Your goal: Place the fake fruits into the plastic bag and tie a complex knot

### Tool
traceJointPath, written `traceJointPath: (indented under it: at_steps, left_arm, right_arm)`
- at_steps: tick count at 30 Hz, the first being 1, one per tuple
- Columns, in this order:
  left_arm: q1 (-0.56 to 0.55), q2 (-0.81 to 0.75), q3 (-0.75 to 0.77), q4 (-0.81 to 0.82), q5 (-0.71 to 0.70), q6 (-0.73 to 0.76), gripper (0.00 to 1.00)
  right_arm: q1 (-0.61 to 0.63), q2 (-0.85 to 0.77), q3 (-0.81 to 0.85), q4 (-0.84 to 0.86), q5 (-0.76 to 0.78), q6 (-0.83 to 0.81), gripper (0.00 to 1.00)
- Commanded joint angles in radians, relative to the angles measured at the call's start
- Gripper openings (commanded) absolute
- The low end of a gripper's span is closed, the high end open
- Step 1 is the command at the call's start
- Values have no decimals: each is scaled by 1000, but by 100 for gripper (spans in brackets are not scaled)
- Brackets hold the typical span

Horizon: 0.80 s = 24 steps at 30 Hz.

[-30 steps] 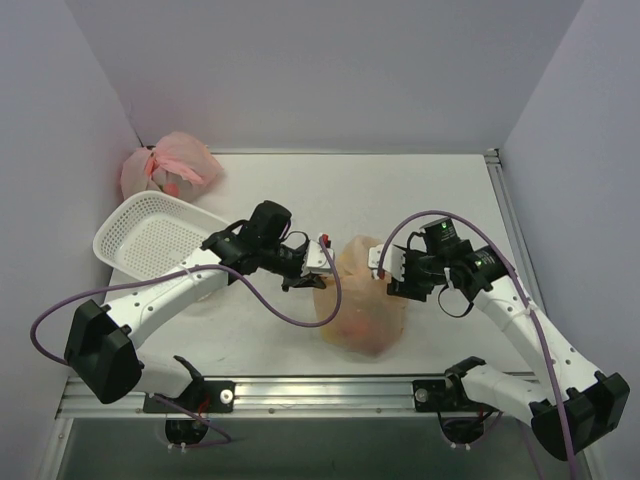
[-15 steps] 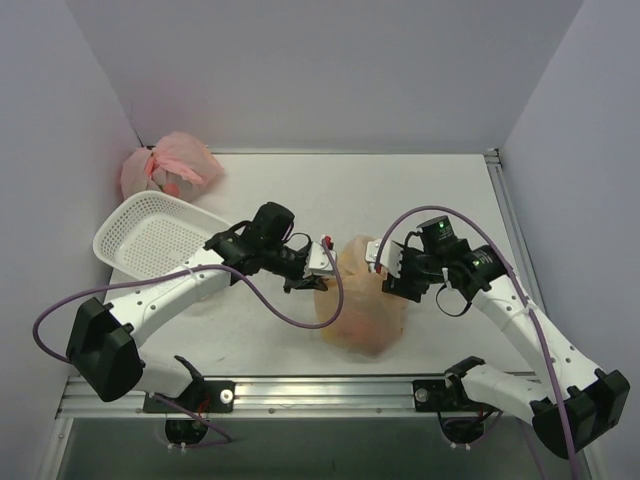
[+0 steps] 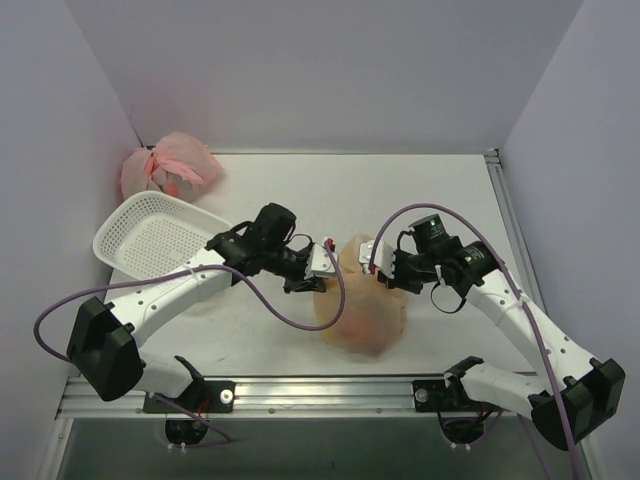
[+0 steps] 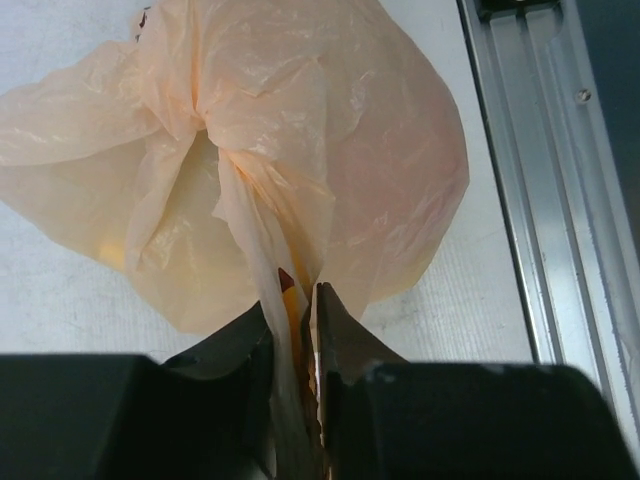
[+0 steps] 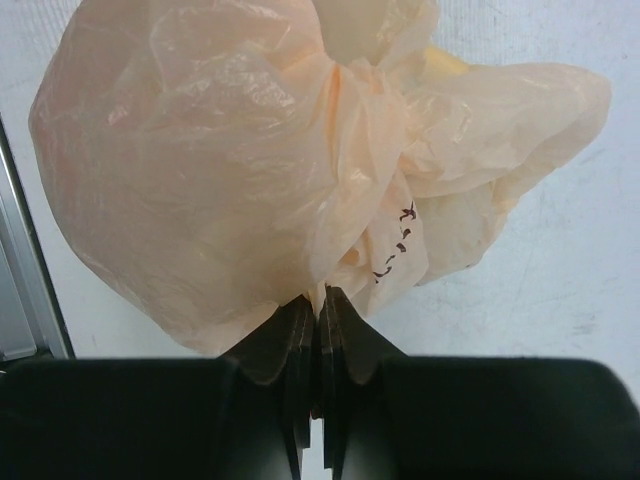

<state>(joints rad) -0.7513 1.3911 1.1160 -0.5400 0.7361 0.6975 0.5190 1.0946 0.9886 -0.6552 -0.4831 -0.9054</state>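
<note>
The pale-orange plastic bag [image 3: 362,305] sits bulging near the front middle of the table, its top gathered into a twisted knot. It also shows in the left wrist view [image 4: 300,150] and in the right wrist view [image 5: 230,150]. Red and yellow shapes show dimly through the plastic; the fake fruits are otherwise hidden inside. My left gripper [image 3: 322,266] is shut on a strip of the bag at its left side [image 4: 295,310]. My right gripper [image 3: 376,262] is shut on a strip of the bag at its right side [image 5: 320,305]. Both strips run taut to the knot.
A white mesh basket [image 3: 155,236] lies at the left. A plain pink tied bag [image 3: 170,165] sits in the back left corner. A metal rail [image 3: 320,390] runs along the table's near edge. Grey walls close in left, back and right.
My right gripper has moved left and slightly back toward the bag's top. My left gripper has stayed nearly still. The bag has drawn in a little narrower.
</note>
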Motion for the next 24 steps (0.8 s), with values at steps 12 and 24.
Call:
traceJointPath:
  at_steps: [12, 24]
  left_arm:
    - [12, -84, 139, -155, -152, 120, 48]
    - [-39, 49, 173, -109, -340, 39, 27]
  right_arm:
    - [7, -73, 53, -87, 29, -35, 0]
    - [7, -79, 68, -84, 69, -24, 0]
